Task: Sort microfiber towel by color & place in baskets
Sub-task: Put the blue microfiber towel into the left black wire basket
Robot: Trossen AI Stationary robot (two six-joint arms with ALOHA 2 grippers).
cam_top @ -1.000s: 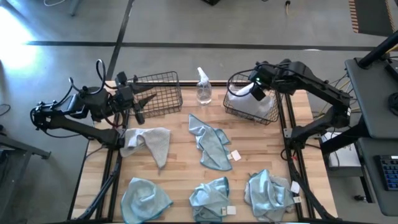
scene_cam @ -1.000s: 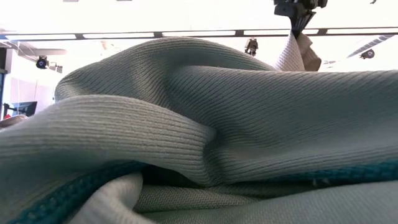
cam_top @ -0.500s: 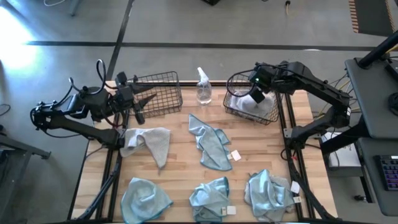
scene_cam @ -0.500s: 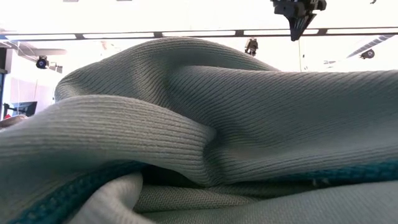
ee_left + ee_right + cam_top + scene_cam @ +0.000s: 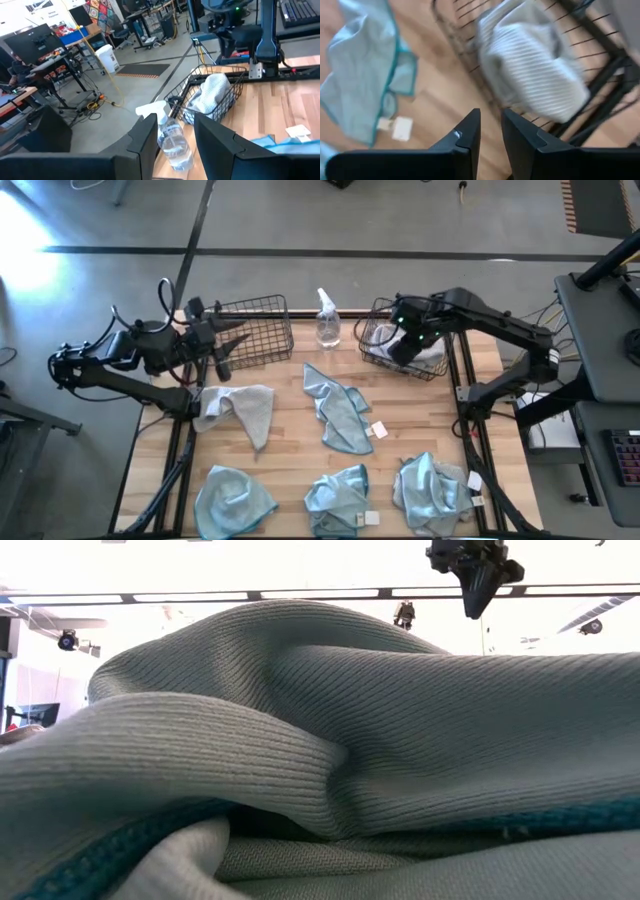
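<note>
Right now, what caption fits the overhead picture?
Right gripper over the right basket holding a white towel; five towels on the table.

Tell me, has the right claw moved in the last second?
Yes. The right gripper has moved down and toward the front edge of its basket.

Even, bright light overhead. Glare whitens the floor [image 5: 25, 250] at the high view's left. The low view's background is blown out; the right wrist view is motion-blurred.
</note>
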